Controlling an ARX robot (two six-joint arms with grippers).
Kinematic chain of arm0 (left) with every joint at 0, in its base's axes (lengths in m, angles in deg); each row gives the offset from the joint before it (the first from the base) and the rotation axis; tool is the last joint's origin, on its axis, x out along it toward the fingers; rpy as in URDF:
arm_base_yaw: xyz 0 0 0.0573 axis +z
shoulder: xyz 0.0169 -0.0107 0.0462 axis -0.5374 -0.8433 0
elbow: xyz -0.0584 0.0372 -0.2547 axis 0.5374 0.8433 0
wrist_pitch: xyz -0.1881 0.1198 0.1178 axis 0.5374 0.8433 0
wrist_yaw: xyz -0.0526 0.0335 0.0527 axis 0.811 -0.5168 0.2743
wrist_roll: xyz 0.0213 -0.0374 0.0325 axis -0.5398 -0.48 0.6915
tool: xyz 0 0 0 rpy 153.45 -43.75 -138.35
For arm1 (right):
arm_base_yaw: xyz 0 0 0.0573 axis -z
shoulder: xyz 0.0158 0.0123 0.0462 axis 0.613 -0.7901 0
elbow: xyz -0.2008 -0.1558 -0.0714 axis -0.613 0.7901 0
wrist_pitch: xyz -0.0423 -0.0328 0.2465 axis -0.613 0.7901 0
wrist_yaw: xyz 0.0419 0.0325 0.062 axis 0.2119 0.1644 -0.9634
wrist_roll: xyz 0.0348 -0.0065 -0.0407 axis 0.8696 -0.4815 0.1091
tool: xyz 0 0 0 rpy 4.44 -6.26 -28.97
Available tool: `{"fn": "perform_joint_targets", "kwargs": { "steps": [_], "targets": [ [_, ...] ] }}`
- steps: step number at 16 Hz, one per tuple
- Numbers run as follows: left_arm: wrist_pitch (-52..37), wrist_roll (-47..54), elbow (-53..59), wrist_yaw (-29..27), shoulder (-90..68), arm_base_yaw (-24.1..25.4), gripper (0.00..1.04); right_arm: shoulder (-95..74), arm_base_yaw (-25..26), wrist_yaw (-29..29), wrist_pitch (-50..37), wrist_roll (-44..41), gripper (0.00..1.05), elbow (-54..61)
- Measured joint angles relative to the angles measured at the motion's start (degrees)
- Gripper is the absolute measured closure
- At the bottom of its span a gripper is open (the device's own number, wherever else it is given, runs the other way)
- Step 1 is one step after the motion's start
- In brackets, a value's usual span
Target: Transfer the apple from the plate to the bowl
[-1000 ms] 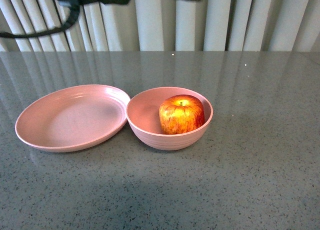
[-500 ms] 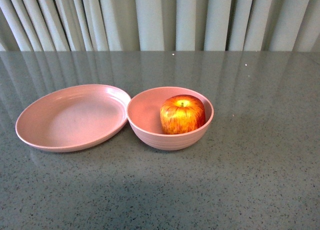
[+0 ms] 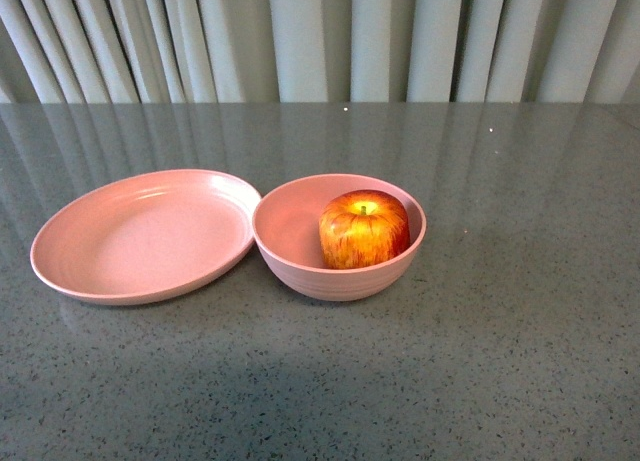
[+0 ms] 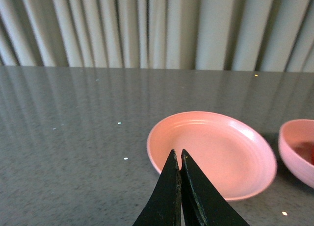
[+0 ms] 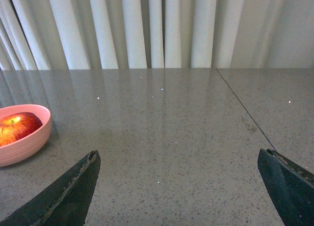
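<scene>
— What have you got on the table, starting from the left?

— On my front camera the plate (image 3: 140, 236) sits at the left, shallow, pink and bare. Its right rim touches, or all but touches, the bowl (image 3: 290, 231) just beside it. The apple (image 3: 364, 228) is in the bowl, upright, stem dimple up, resting toward the bowl's right side. Both dishes stand on a grey speckled table (image 3: 520, 311), with pale curtains (image 3: 320, 41) behind the far edge.

— And your arms?

— Neither shows in the front camera. From the left wrist I see the left gripper (image 4: 179, 191) with its two dark fingers pressed together, nothing between them, above the table on the near side of the plate (image 4: 211, 152). A slice of the bowl (image 4: 297, 150) peeks in at the edge of that picture.

— The right one?

— The right gripper (image 5: 179, 187) is spread wide, one finger at each lower corner of its wrist picture, holding nothing. The bowl (image 5: 24, 138) with the apple (image 5: 17, 128) inside sits well apart from it, off to the left across bare table.
</scene>
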Motion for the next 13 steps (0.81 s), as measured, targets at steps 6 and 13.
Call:
{"fn": "perform_joint_targets", "kwargs": {
  "steps": [6, 13],
  "targets": [
    [6.47, 0.04, 3.13, 0.42, 10.08, -0.02, 1.04, 0.0, 0.0, -0.02, 0.0, 0.0, 0.07, 0.0],
    [9.18, 0.04, 4.79, 0.44, 15.17, -0.02, 1.04, 0.0, 0.0, -0.02, 0.0, 0.0, 0.07, 0.0]
  ]
}}
